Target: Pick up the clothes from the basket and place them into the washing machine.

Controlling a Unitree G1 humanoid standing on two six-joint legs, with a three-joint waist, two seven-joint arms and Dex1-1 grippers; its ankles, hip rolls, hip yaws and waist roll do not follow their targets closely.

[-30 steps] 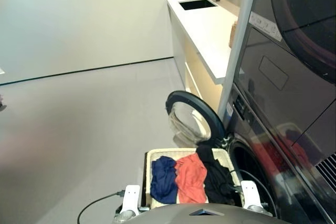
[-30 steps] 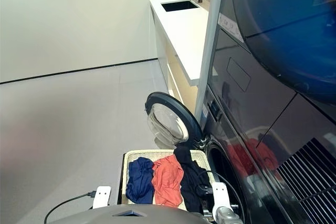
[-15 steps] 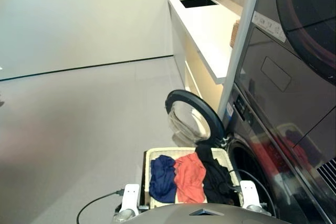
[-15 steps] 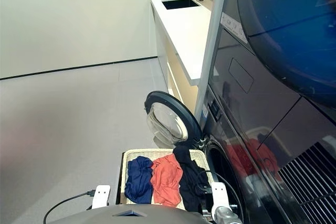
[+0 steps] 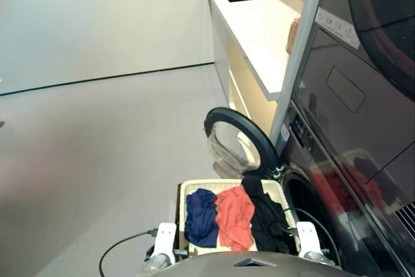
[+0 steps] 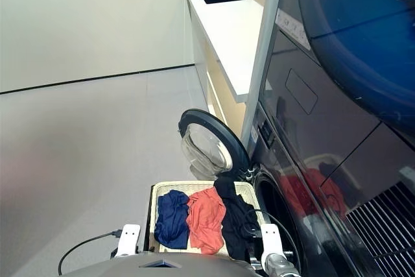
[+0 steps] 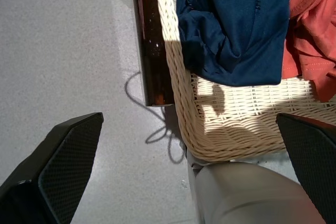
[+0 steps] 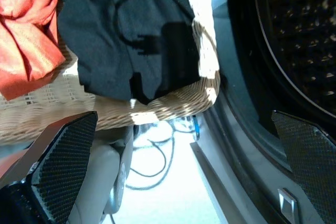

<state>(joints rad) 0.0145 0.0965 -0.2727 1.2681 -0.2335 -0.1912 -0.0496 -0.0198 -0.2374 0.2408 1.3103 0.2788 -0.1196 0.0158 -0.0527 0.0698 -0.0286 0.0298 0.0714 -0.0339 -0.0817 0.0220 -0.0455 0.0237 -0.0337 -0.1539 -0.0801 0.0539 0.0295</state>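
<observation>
The cream wicker basket (image 5: 184, 196) sits on a dark stand just ahead of me, beside the washing machine (image 5: 324, 180). The machine's round door (image 5: 237, 144) is swung open and its dark drum (image 8: 307, 35) shows. In the basket the clothes lie side by side: a navy piece (image 5: 200, 215), an orange-red piece (image 5: 235, 217) and a black piece (image 5: 264, 215) draped over the rim towards the drum. My left gripper (image 7: 189, 121) hangs open over the basket's near corner by the navy piece. My right gripper (image 8: 184, 116) is open above the near rim by the black piece, holding nothing.
A dark bar (image 7: 152, 51) runs along the basket's outer side. A black cable (image 5: 120, 253) loops on the grey floor at my left. A white counter with a sink (image 5: 259, 24) runs along the wall beyond the door. A second dark appliance (image 5: 382, 24) is stacked above the washer.
The head camera has tipped down a little, shifting the whole picture. The clothes, the basket and the door stay where they were.
</observation>
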